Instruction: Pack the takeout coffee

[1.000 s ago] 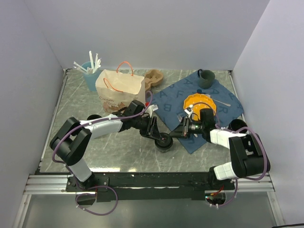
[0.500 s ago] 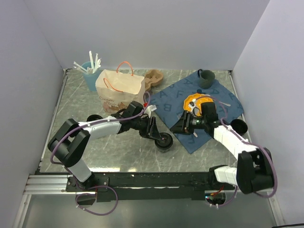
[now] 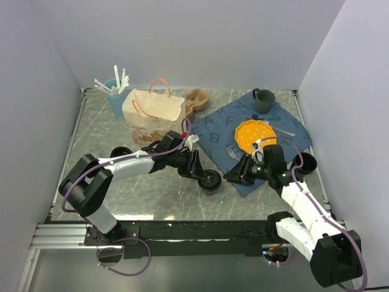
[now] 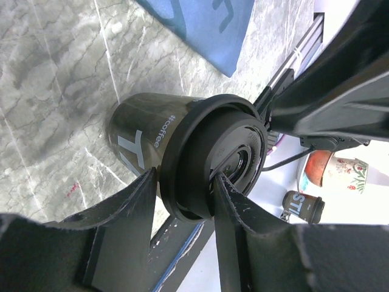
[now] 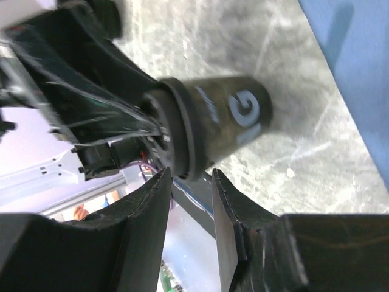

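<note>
Black takeout coffee (image 3: 211,181) is clamped at its lid by the left gripper (image 3: 198,168); the right gripper (image 3: 238,174) is held apart just beside it.

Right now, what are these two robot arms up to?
They are packing a takeout coffee. The left gripper is clamped on the lid end of the black coffee cup, near the middle of the table. The right gripper sits just beside the cup with its fingers apart, not touching it. The paper bag stands further back on the left, and the cup is not in it yet.
</note>
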Robot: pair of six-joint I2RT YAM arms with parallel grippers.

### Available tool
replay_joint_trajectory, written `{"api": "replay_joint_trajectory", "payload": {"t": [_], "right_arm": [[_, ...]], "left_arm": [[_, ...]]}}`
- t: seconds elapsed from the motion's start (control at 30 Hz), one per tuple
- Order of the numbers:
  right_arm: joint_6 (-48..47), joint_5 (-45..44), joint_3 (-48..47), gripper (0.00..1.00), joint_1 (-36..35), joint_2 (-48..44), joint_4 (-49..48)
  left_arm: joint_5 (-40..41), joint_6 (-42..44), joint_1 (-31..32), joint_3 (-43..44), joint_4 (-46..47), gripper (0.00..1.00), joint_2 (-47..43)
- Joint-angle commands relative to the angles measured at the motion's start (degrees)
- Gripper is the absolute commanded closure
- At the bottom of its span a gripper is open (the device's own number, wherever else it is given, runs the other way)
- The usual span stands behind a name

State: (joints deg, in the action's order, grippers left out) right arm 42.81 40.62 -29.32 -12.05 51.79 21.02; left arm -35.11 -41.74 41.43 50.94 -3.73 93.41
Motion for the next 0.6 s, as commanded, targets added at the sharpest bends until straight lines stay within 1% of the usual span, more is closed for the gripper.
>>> {"api": "replay_joint_trajectory", "payload": {"t": [0.0, 0.13, 0.27, 0.47, 0.57], "right_arm": [[4.5, -3.8, 2.8, 0.59, -3.3, -1.4, -3.3], [7.9, -4.8, 5.4, 0.61, -5.0, -1.4, -8.2], [8.9, -4.8, 5.8, 0.62, -6.4, 0.0, -12.7], [8.4, -5.4, 5.1, 0.64, -6.8, 0.4, -12.3], [7.6, -6.8, 4.2, 0.65, -6.8, -1.1, -9.4]], "left_arm": [[14.5, 3.9, 0.7, -6.2, -15.2, 0.57, 4.9], [14.6, 4.3, 0.8, -6.1, -15.7, 0.57, 4.9], [14.6, 3.9, 0.8, -6.3, -15.2, 0.56, 5.1], [14.0, 2.7, 0.8, -6.1, -14.4, 0.57, 6.0], [14.2, 2.6, 0.8, -5.8, -14.5, 0.57, 6.3]]}}
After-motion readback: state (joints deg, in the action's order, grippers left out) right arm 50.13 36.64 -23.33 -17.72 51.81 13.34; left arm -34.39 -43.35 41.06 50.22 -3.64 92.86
